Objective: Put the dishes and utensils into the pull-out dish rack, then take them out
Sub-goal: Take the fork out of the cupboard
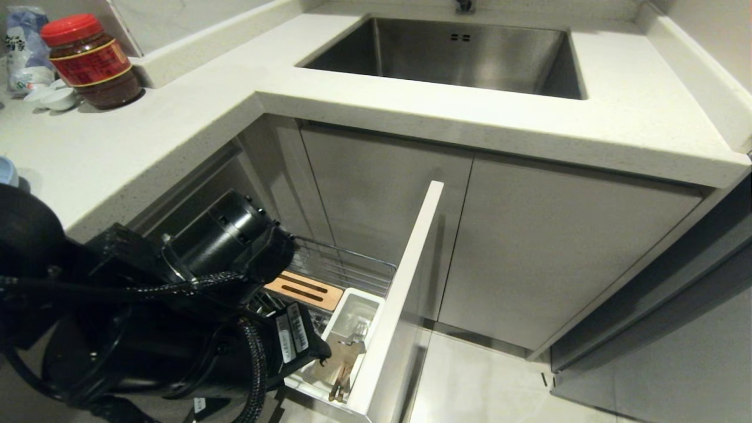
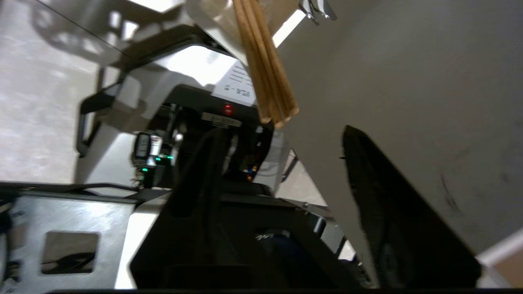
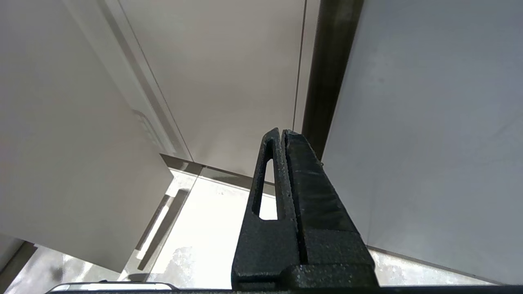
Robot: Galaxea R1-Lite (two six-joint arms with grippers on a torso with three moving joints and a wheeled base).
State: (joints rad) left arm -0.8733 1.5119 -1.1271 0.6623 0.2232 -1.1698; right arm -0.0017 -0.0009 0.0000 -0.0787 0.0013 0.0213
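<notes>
My left gripper (image 1: 320,352) hangs low over the pull-out dish rack (image 1: 352,264), jaws partly apart and holding nothing I can see. The chopsticks (image 1: 341,376) lean in the white utensil bin (image 1: 358,305) at the rack's front corner, against the white panel front (image 1: 405,294), with the fork (image 1: 355,336) beside them. They look light, stiff and smooth, likely to roll apart, so I'd pinch them all near the free upper ends. My arm hides the rack's plate section; the plate and bowl are out of sight. My right gripper (image 3: 284,134) is parked, fingers pressed together.

My black left arm (image 1: 176,305) reaches forward and down, bent at the wrist. My black right gripper (image 3: 284,134) hangs with fingers pressed together.
</notes>
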